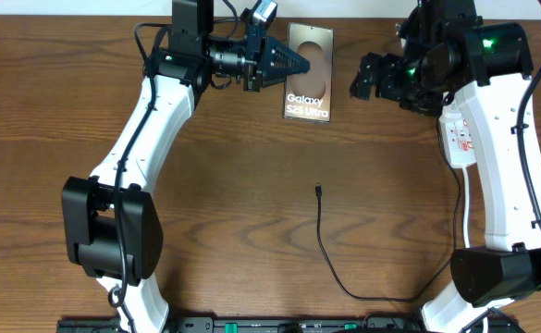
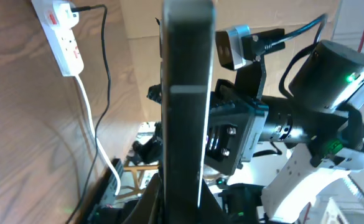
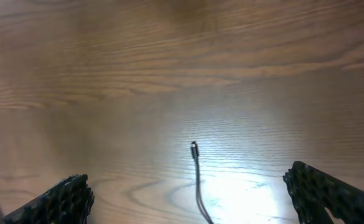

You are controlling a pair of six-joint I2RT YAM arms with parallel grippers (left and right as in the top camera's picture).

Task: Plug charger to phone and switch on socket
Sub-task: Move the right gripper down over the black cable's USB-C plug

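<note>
The phone (image 1: 309,81), a grey-bronze slab with white "Galaxy" lettering, is at the back of the table. My left gripper (image 1: 298,65) is shut on its left edge. In the left wrist view the phone (image 2: 185,93) rises as a dark slab between the jaws. The charger's plug tip (image 1: 317,190) lies loose mid-table, its black cable (image 1: 330,259) trailing toward the front. My right gripper (image 1: 361,83) hovers right of the phone, open and empty. In the right wrist view the plug tip (image 3: 194,148) lies on the wood between the wide-apart fingers (image 3: 70,196). The socket (image 1: 457,139) is partly hidden under the right arm.
The socket (image 2: 63,34) appears in the left wrist view with a red switch, its white cord (image 2: 94,130) and a black cable (image 2: 105,68) leading from it. Both white arms (image 1: 150,129) reach in from the front edge. Bare wood (image 1: 252,213) surrounds the plug tip.
</note>
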